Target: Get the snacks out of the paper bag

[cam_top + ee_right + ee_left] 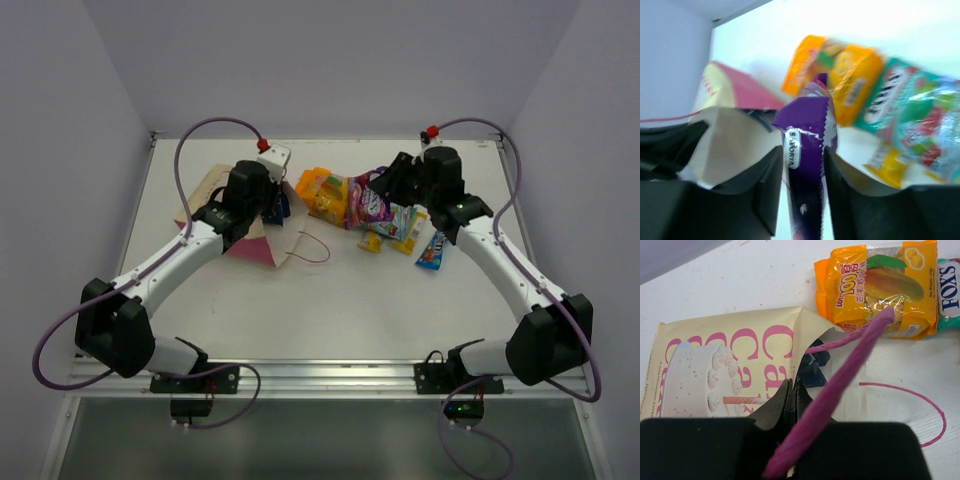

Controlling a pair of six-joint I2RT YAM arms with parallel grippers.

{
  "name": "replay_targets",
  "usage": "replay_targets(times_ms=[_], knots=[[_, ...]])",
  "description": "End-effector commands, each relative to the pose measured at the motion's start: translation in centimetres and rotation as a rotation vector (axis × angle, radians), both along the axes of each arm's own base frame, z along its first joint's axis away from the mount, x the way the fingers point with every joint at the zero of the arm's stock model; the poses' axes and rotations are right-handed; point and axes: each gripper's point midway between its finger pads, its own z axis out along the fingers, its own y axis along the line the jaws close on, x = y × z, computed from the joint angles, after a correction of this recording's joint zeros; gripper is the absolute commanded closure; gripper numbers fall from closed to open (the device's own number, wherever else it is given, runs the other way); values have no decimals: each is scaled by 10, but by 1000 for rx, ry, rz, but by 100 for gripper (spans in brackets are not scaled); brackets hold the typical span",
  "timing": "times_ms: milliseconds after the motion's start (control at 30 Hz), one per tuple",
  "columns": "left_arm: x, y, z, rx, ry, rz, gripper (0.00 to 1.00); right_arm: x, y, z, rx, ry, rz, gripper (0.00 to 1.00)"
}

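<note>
The paper bag [243, 222] lies on its side, cream cake-printed front up [725, 355], mouth towards the snacks. My left gripper [268, 205] is shut on the rim of its mouth [792, 386], and a pink-purple cord handle [850, 365] runs across the fingers. A dark blue packet [812, 367] shows inside the mouth. My right gripper [385, 188] has a purple packet [807, 120] between its part-open fingers, held just right of the bag [735, 135]. The orange-yellow packet [325, 195], the green one [395, 220] and small yellow [370, 243] and blue [432, 250] ones lie on the table.
The bag's other cord handle [312, 246] lies looped on the white table [330, 300] in front of the bag. The orange packet [875, 285] and the green Fox's packet [947, 290] lie close beyond the bag's mouth. Walls stand on three sides.
</note>
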Motion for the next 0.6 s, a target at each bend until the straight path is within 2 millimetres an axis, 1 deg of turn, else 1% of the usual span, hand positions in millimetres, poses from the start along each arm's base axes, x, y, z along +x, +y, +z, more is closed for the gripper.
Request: replay_targets(times_ms=[0,33,67,100,133,167,200,233,267,300,333,367,400,433,467,500,533,567], knots=[[1,5,17,13,-44,-10,100,16,-62,25,-202,-101,-186,55],[0,1,20,1,-43,-31,100,18,-65,25,-240,-117,-187,37],[-1,-1,21,-5,-37,-43,100,19,-62,27,-248,-132,-164,34],[-3,-3,20,-8,-21,-52,100,21,-52,32,-243,-176,-107,32],[-3,-6,27,-24,-26,-59,100,15,-26,31,-211,-198,5,31],[-3,-8,29,-35,-22,-69,100,10,-11,26,-203,-218,69,31],[-4,-11,35,-44,-19,-76,100,13,5,36,-199,-307,118,31],[-4,-12,39,-56,-18,-77,100,4,35,29,-206,-333,201,32],[-5,-13,42,-60,-18,-84,100,0,53,27,-213,-366,260,32],[-6,-13,46,-60,-18,-87,100,1,69,32,-224,-433,304,33],[-6,-14,48,-87,-9,-71,100,-10,96,29,-214,-452,380,35],[-7,-14,49,-87,-7,-67,100,-6,114,16,-217,-444,426,36],[-7,-13,52,-87,-5,-63,100,-5,127,14,-209,-463,455,37],[-7,-13,53,-89,-5,-58,100,-11,144,9,-201,-468,499,37],[-8,-12,54,-89,-5,-60,100,-7,159,-1,-205,-473,536,37],[-9,-13,57,-93,-5,-63,100,-12,173,-6,-205,-475,559,37],[-9,-14,57,-98,-2,-69,100,-9,179,-11,-214,-477,557,36],[-11,-15,59,-102,-5,-75,100,-1,186,-20,-219,-469,549,35]])
